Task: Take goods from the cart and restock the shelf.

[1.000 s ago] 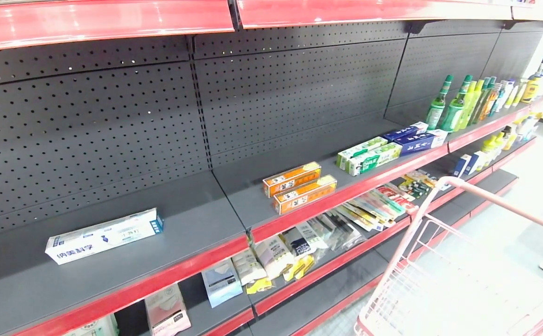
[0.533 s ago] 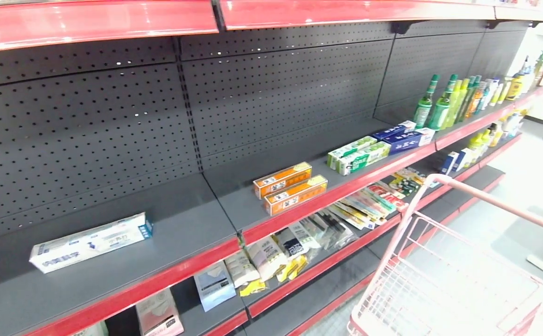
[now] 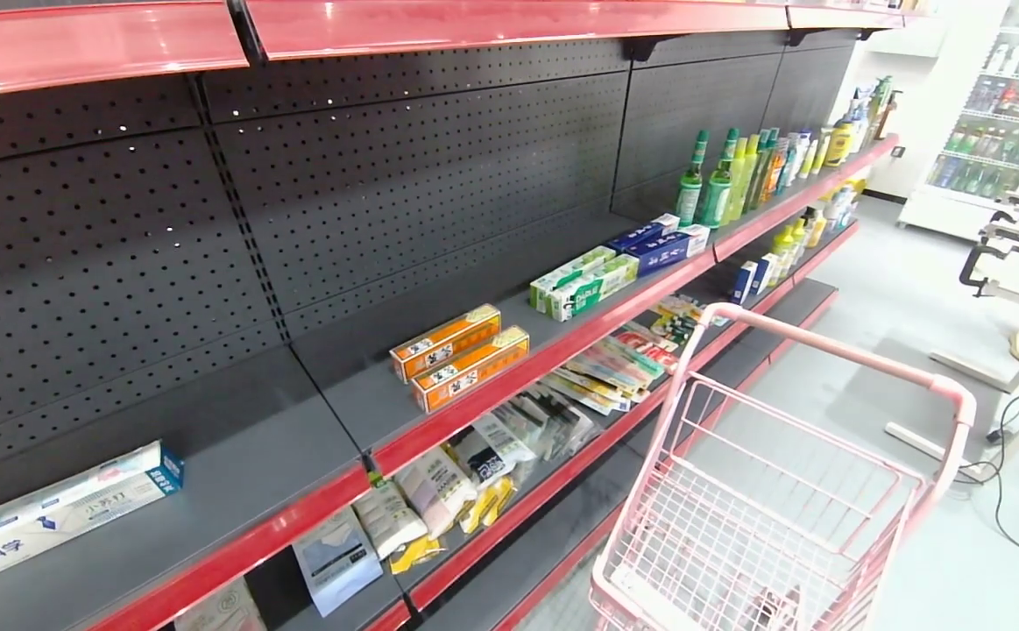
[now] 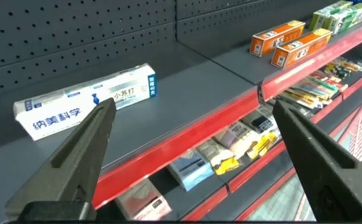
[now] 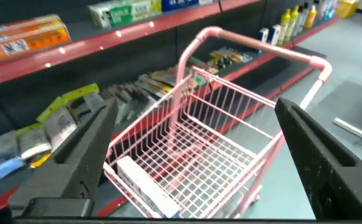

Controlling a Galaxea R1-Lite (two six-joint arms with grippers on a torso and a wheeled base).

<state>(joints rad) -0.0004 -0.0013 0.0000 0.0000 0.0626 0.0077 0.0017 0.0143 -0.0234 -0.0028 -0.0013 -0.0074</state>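
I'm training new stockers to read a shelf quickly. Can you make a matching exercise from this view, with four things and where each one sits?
Things:
1. white toothpaste box
2. orange boxes
3. green bottles
4. cart

Places:
a. on the floor in front of the shelf
b. standing upright, far along the shelf to the robot's right
c. lying alone at the shelf's left end
d. a pair lying side by side, mid-shelf

Pairs: 1-c, 2-d, 3-b, 4-a

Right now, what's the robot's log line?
left gripper: open, facing long white carton on grey shelf | right gripper: open, facing pink wire cart | cart load: white box
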